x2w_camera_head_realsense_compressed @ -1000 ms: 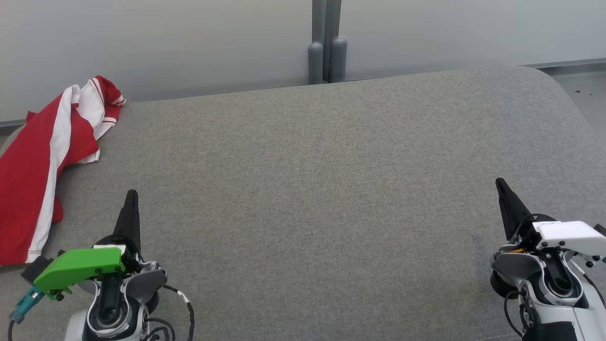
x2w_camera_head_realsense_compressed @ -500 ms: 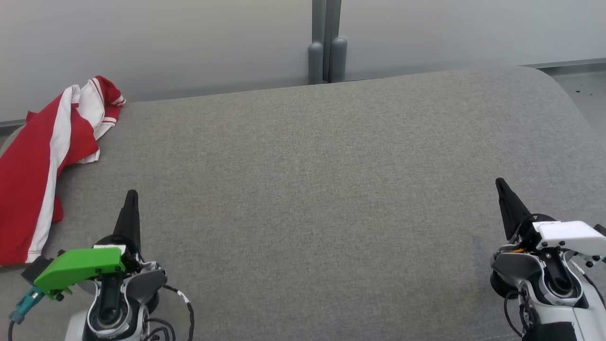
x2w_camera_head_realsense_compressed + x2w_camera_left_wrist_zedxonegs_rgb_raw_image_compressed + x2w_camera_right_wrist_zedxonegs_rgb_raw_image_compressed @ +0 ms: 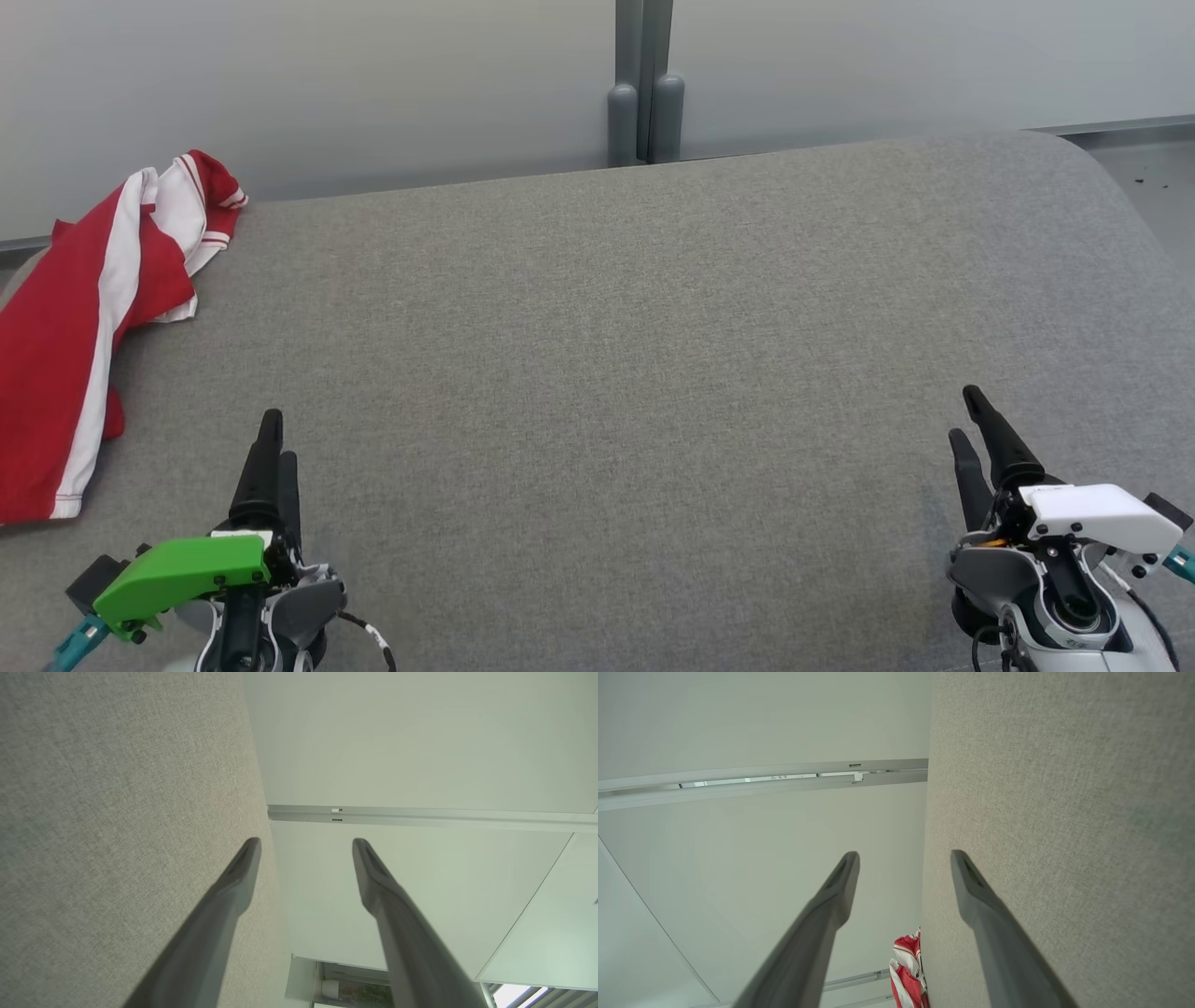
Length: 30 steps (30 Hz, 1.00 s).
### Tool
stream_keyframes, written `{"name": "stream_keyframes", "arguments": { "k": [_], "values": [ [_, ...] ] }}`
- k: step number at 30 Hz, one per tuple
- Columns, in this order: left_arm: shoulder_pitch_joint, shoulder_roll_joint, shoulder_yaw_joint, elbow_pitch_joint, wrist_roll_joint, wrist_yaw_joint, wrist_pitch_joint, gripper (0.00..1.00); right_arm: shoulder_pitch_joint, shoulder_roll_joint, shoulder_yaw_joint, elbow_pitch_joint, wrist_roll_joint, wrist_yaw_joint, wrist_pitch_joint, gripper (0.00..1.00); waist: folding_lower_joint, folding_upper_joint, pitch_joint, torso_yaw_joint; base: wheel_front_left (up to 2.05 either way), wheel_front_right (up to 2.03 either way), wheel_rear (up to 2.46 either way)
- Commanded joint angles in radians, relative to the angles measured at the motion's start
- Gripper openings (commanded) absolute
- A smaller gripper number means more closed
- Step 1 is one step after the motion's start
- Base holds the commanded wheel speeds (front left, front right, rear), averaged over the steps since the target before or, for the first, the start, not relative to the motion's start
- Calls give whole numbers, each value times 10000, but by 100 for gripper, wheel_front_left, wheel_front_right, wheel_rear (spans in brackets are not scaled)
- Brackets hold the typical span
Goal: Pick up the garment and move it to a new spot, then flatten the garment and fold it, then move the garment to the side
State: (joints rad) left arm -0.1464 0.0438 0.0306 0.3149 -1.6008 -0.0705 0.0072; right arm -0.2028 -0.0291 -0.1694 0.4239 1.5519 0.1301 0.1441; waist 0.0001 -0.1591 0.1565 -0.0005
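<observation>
Looking down on a grey cloth-covered desk [image 3: 607, 327]. Finding the garment [image 3: 84, 317], red with white stripes, lying crumpled over the far left corner and reaching toward the near side along the left edge. Holding the left pincer [image 3: 278, 437] released at the near left, fingers spread with nothing between them, near the garment but not touching it. Holding the right pincer [image 3: 963, 415] released too at the near right, fingers parted and empty, well apart from the garment.
</observation>
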Motion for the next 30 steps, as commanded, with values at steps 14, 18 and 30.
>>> {"name": "stream_keyframes", "arguments": {
  "k": [14,18,30],
  "values": [
    [339,35,-205,-1031,1705,166,-531,100,295,-115,361,-974,-1572,2,-810,100,-1,-9,-21,16,0,0,0],
    [456,38,-279,-1310,2351,306,-662,100,417,-123,493,-1280,-2241,2,-1008,100,-1,-9,-28,24,0,0,0],
    [708,47,-650,-1912,4770,601,-1025,100,702,-143,991,-2136,-4825,3,-1558,100,-1,-9,-49,57,0,0,0]
  ]
}}
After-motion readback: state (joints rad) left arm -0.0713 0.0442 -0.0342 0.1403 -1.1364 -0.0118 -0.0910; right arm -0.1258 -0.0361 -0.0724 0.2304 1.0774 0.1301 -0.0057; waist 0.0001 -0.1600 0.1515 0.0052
